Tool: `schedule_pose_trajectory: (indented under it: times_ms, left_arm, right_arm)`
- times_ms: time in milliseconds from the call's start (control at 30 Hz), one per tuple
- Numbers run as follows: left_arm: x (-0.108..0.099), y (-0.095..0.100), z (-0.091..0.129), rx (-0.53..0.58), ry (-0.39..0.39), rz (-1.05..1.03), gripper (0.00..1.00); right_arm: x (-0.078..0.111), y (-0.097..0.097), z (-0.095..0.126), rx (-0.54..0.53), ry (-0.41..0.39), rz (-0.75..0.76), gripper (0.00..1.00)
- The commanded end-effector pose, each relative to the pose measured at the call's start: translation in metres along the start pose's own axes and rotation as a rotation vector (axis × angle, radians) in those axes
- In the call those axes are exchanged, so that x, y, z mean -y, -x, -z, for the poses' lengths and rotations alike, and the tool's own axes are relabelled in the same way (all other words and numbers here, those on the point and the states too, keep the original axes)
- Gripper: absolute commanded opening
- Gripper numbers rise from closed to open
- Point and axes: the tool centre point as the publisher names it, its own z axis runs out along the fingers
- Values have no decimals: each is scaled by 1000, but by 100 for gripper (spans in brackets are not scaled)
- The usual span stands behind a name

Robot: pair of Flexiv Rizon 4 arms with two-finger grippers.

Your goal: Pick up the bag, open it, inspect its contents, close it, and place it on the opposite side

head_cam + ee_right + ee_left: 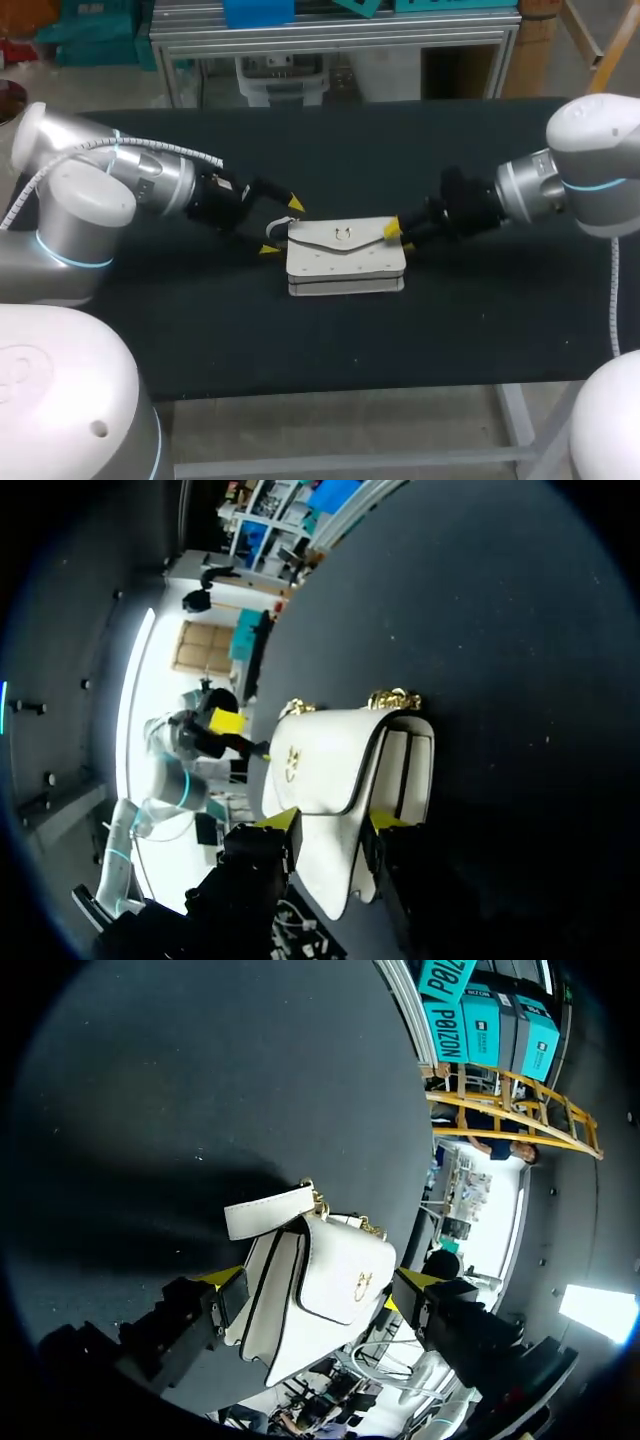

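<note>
Bag (345, 256), white with a closed flap, lies at the centre of the black table (200, 320). The right gripper (400, 238) clamps the bag's right end between both fingers. The left gripper (282, 226) stands spread wide, straddling the left end without gripping.

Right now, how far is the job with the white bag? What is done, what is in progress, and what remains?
Done: nothing visible yet; the bag lies on the table with its flap closed. In hand: the right gripper looks shut on one end, and the left gripper stands open around the other end. Left: lifting, opening, inspecting, closing, and placing it on the opposite side.
</note>
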Motion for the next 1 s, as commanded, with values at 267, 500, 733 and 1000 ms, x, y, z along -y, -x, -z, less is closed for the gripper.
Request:
schedule_pose_trajectory:
  times_ms: [267, 500, 733, 1000]
  left_arm:
    - [4, 7, 11, 24, -26, 40, 100]
    - [6, 11, 12, 22, -38, 51, 100]
    - [5, 13, 11, 22, -48, 47, 100]
    - [7, 17, 13, 22, -57, 53, 100]
  right_arm:
    - [15, 3, -2, 7, -23, -33, 44]
    - [24, 10, 1, 20, 35, -102, 49]
    - [29, 6, 4, -12, 87, -96, 47]
    - [29, 1, -3, -20, 77, -80, 22]
